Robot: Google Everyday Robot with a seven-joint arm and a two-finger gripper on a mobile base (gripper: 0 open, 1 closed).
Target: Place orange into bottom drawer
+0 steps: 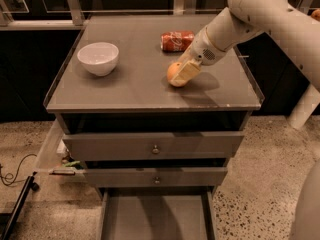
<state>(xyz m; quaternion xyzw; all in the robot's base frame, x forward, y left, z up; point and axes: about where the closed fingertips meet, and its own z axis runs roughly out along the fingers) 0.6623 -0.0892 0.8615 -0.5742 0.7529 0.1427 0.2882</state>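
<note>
The orange (173, 74) rests on the grey cabinet top, right of centre and just in front of the red soda can (177, 40). My gripper (186, 72) has come down from the upper right and sits right against the orange, covering its right side. The bottom drawer (156, 218) is pulled out at the foot of the cabinet, its flat grey floor bare as far as it shows. The two upper drawers with round knobs are shut.
A white bowl (98, 58) stands on the left of the cabinet top (125, 89). A shelf with small items (62, 159) sticks out at the cabinet's left, and a black cable (10, 176) lies on the speckled floor. My arm (270, 19) spans the top right.
</note>
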